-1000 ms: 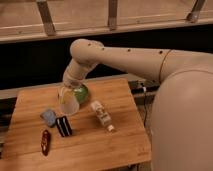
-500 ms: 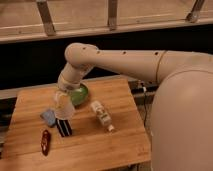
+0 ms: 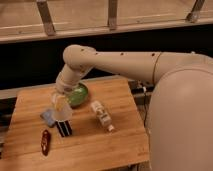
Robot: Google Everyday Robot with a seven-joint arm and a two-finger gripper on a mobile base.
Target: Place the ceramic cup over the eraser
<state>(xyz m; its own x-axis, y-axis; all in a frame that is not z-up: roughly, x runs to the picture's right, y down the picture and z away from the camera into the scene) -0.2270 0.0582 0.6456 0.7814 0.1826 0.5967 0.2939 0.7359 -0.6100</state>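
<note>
While the arm [image 3: 115,62] reaches in from the right across the wooden table [image 3: 30,145], the gripper [image 3: 59,102] sits low over the left-centre of the board, closed on the ceramic cup [image 3: 61,111]. Cup is white and tapered and hangs from the gripper directly above the eraser [image 3: 64,128]. Cup's lower edge looks to meet the top of the eraser; can't tell if it's touching or just clear. Eraser is a black block with pale stripes, standing on the board, lower part fully visible below the cup.

Green bowl [image 3: 78,95] is just behind the gripper, partly hidden by the wrist. Blue-grey lumpy thing [image 3: 47,118] lies just left of the cup. Slim dark-red object [image 3: 45,142] lies further front-left, well apart from the eraser. White boxy bottle [image 3: 102,116] lies on its side right of the eraser, near but not touching. Robot's pale body [image 3: 182,115] fills the right side.
</note>
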